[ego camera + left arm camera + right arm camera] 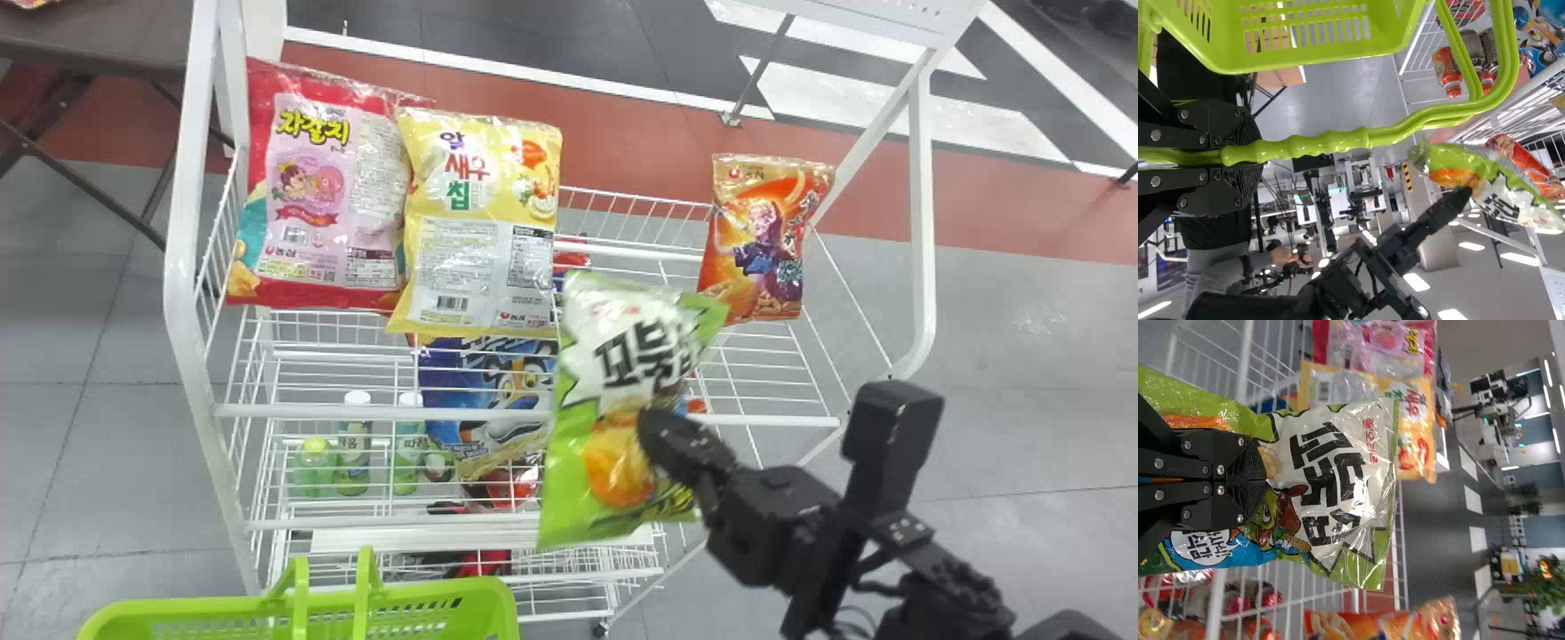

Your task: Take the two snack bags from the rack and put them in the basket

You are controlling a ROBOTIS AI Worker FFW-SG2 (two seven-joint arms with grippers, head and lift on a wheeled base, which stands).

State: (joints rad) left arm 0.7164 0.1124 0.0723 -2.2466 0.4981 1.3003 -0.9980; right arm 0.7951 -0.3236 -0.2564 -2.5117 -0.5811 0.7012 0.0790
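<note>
The right pincer is closed on a green snack bag, held up against the view of the rack; bold black lettering stands on the bag's white panel, partly creased. The left pincer is clamped round the handle of the basket, which the head view cuts off at its bottom edge; on the rack, the yellow bag carries purple, red and green lettering plus a barcode, and overlaps the red-and-pink bag; the orange bag sits apart; wires and the green snack bag partly hide a blue bag.
</note>
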